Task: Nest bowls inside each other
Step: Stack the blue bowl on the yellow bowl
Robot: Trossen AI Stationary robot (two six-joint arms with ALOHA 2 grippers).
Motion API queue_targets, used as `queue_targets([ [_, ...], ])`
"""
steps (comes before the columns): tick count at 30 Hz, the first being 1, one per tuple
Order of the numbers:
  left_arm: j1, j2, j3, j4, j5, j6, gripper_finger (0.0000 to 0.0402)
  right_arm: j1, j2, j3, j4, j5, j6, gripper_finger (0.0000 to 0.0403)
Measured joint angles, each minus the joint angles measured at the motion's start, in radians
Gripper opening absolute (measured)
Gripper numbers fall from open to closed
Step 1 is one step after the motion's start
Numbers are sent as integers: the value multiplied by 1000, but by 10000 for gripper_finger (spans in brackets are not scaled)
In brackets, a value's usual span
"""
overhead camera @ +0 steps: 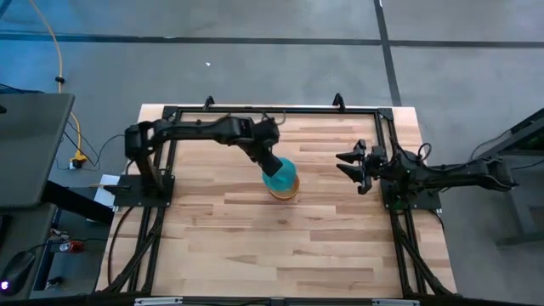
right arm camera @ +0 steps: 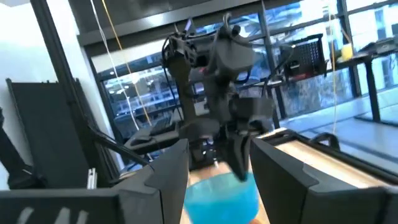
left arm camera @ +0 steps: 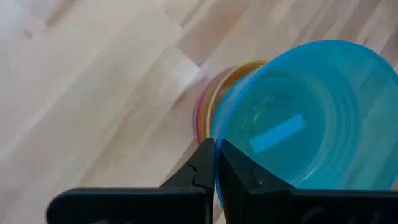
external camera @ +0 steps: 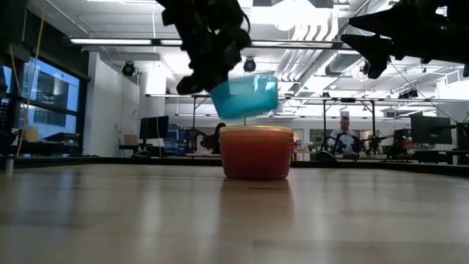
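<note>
My left gripper (overhead camera: 271,167) is over the middle of the table, shut on the blue bowl (overhead camera: 280,175). In the low view the blue bowl (external camera: 245,97) hangs tilted just above a stack of nested bowls (external camera: 256,152). The stack stands upright on its base on the table. Its outer bowl looks red, with a yellow rim on top. Pink, orange and yellow rims (left arm camera: 208,106) show in the left wrist view. Purple and green bowls are hidden. My right gripper (overhead camera: 343,163) waits open above the table's right side, away from the bowls. My left gripper (left arm camera: 216,148) pinches the blue bowl's rim (left arm camera: 219,134) on the side facing the table's left, one finger inside the bowl and one outside. The fingers come slanting down from the far left. The bowl is lifted clear, opening up and tilted, above the stack.
Black frame rails (overhead camera: 255,110) run along the table's far, left and right edges. Bare wood (overhead camera: 280,246) lies between the stack and the near edge. In the low view a person (external camera: 343,136) sits far behind the table, among desks and monitors.
</note>
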Motion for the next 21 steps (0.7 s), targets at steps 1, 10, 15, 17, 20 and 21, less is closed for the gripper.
queue_targets([
  [1,-6,19,10,-9,4,-4,0,0,0,-7,7,2,-9,165],
  [10,-33,157,183,-88,3,17,0,0,2,-19,-9,23,-22,165],
  [15,-36,215,249,-130,-11,33,0,0,2,-19,-48,22,-3,165],
  [17,-39,228,259,-158,-16,44,0,0,2,-19,-60,21,5,165],
  [20,-48,244,259,-195,-28,50,0,0,1,-19,-75,19,5,165],
  [21,-51,246,258,-211,-39,53,0,0,1,-19,-75,19,4,165],
])
